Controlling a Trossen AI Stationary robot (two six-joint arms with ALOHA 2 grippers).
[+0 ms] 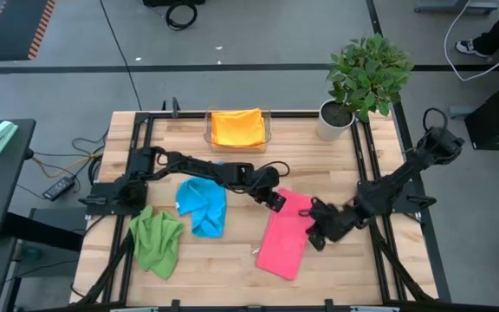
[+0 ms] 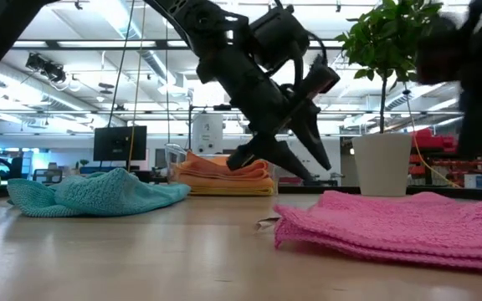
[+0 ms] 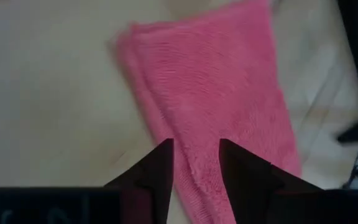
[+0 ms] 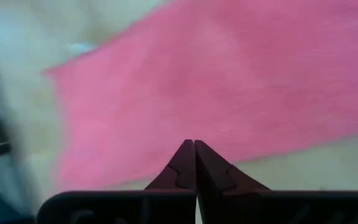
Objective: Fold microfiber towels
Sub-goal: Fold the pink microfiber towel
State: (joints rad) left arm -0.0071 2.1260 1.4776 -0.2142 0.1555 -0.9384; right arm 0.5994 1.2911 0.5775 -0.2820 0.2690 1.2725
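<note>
With the pink towel (image 1: 284, 236) lying folded near the table's centre, the left gripper (image 1: 276, 200), fingers parted and empty above its far end, should lift clear while the right gripper (image 1: 317, 232), clenched empty, hovers at its right edge.

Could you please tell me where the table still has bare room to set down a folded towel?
Bare wood lies between the clear tray and the plant pot, and along the near edge between the green towel and pink towel. The middle is crowded.
</note>
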